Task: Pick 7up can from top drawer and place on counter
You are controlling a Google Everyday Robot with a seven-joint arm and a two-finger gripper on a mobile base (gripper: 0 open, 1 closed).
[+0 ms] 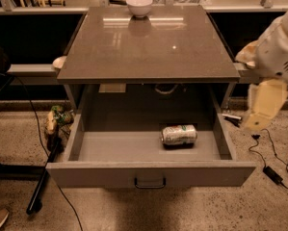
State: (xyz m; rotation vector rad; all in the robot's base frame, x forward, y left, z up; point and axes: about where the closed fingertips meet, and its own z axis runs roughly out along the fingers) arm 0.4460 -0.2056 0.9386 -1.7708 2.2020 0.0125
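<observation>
1. Speckled floor (182,211) surrounds the open drawer (85,174), which is pulled out toward the camera from under the bench (148,47). Cables (273,172) trail on the floor to the drawer's right.
2. The can (178,134) lies on its side on the drawer's bottom, right of the drawer's middle and apart from all four walls.
3. The gripper (264,105) hangs outside the drawer, beyond its right wall and higher than it. It is fully open. It does not hold the can.
4. The drawer's right wall stands between gripper and can. A low sideways approach would likely strike that wall and jolt the drawer, so the way in is from above.
5. The can's long axis runs across the drawer. A one-sided touch could roll it toward the drawer's back, under the bench, where overhead room looks much tighter.
6. The bench's front edge overhangs the drawer's rear part, so a lift that drifts backward could catch the arm or the can on that edge.
7. The can looks smooth, so a grip on its curved side may slip.
8. For open room, the drawer's left part shows only its bottom. On the bench, the bowl (139,5) stands at the edge farthest from the drawer, leaving the near part for setting the can down.
</observation>
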